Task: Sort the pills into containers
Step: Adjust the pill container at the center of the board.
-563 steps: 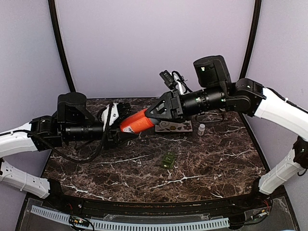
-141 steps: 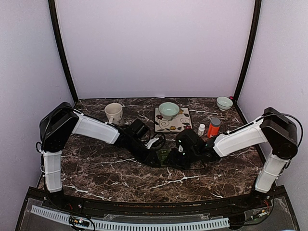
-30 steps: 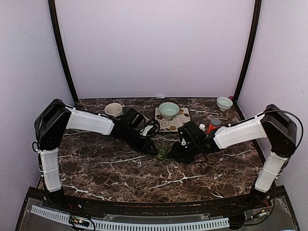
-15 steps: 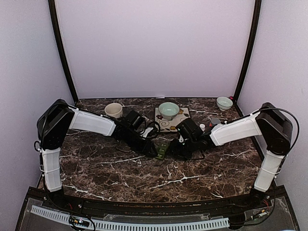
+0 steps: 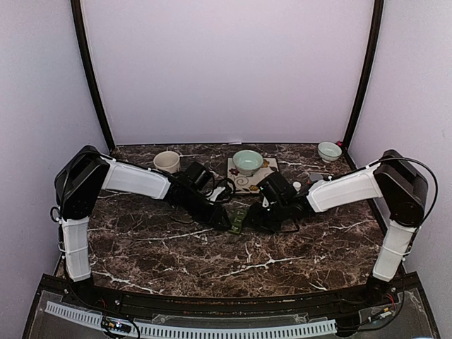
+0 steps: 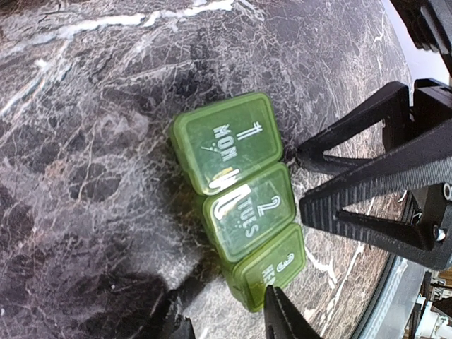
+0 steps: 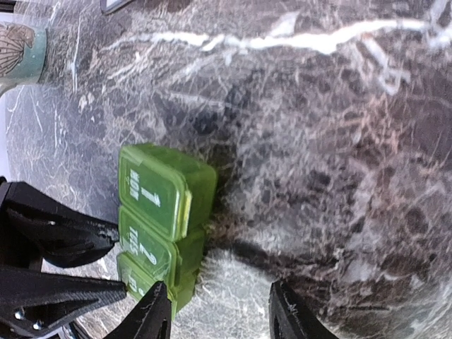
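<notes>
**Both grippers spread at the pill-box strip**

The left gripper (image 6: 229, 323) is held with its jaws spread. The end compartment of the dark green pill-box strip (image 6: 239, 191) is lodged partly in the gap. One fingertip (image 6: 281, 314) overlaps that compartment's corner, but whether it is touched cannot be told.

The right gripper (image 7: 219, 316) is likewise held wide, with nothing pinched. One of its fingertips (image 7: 152, 311) is just beside the same end of the strip, and the other is set apart from it over bare marble. In the left wrist view, a tip of the right gripper is seen at the strip's long side, near the seam between the first two compartments.

The strip lies flat on the marble table (image 5: 176, 261), between the two grippers. Three joined compartments are seen, the first two marked MON 1 and TUES 2, and all three lids are down. A pale mark sits on the seam between those two, and what it is cannot be told.

The left arm (image 5: 134, 182) is stretched in from the strip's left and the right arm (image 5: 346, 191) from its right.

Behind the strip, a pale green bowl (image 5: 247, 161) is set on a patterned tile (image 5: 267, 182). A beige mug (image 5: 167, 161) stands behind and to the left. A small white bottle (image 5: 297, 186) stands behind and to the right, and a second pale green bowl (image 5: 329, 150) sits farther back on that side.
</notes>
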Available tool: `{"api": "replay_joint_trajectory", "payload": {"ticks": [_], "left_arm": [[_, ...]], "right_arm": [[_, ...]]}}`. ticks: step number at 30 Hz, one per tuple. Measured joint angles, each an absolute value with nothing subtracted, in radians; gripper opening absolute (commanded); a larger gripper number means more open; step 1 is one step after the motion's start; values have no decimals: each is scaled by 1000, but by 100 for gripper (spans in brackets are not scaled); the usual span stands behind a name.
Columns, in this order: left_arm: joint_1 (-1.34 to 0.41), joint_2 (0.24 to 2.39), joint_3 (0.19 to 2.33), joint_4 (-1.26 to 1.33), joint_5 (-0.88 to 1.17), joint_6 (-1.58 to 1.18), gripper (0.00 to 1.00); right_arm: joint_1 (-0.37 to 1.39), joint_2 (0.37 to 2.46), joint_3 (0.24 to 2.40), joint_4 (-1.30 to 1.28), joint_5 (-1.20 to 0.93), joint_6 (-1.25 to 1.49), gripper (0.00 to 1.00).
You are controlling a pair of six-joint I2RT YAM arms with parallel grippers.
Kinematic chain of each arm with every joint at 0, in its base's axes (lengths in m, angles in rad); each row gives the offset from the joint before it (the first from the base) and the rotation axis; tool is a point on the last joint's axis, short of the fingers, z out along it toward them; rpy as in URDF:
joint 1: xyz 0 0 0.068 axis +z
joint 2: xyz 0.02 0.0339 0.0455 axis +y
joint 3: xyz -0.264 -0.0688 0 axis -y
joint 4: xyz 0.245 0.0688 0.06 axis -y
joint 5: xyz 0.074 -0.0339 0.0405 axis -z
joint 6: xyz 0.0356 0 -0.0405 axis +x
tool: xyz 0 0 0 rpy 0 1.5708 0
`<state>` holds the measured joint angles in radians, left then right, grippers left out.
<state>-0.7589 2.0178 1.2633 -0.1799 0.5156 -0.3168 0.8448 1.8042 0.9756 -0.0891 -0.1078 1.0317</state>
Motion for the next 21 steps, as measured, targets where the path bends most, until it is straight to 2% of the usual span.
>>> {"api": "replay_joint_trajectory", "payload": {"ticks": [21], "left_arm": [[-759,2018,1275,-197,515,-312,39]], "right_arm": [[837,1878,1100,-192,-94,958,47]]}}
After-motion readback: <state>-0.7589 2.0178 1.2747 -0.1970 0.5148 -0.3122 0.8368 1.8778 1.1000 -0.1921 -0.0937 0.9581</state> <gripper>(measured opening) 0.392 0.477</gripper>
